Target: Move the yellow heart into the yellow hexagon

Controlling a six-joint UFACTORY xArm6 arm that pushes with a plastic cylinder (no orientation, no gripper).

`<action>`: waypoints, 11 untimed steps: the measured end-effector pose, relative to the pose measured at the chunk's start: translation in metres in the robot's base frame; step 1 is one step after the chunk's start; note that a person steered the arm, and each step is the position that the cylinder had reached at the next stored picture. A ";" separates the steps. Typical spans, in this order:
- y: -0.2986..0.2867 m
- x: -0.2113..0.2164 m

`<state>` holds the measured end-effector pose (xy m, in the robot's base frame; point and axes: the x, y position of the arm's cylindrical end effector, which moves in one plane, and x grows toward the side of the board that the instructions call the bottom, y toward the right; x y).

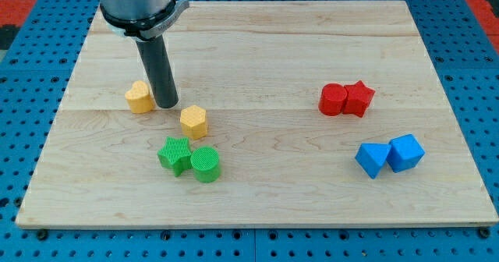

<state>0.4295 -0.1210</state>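
The yellow heart (139, 97) lies on the wooden board at the view's left. The yellow hexagon (193, 122) lies a short way to its lower right, apart from it. My tip (166, 105) rests on the board just right of the heart, between the heart and the hexagon, close to the heart's right side. The rod rises from there to the arm's metal head at the view's top left.
A green star (175, 154) and a green cylinder (206, 164) touch each other just below the hexagon. A red cylinder (333, 100) and red star (359, 99) sit together at the right. Two blue blocks (373, 159) (405, 152) lie at lower right. The board edge (257, 224) runs along the bottom.
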 end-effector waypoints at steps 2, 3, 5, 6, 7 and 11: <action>0.117 0.059; 0.073 0.075; -0.021 -0.017; 0.021 -0.021; 0.049 0.016; -0.081 -0.014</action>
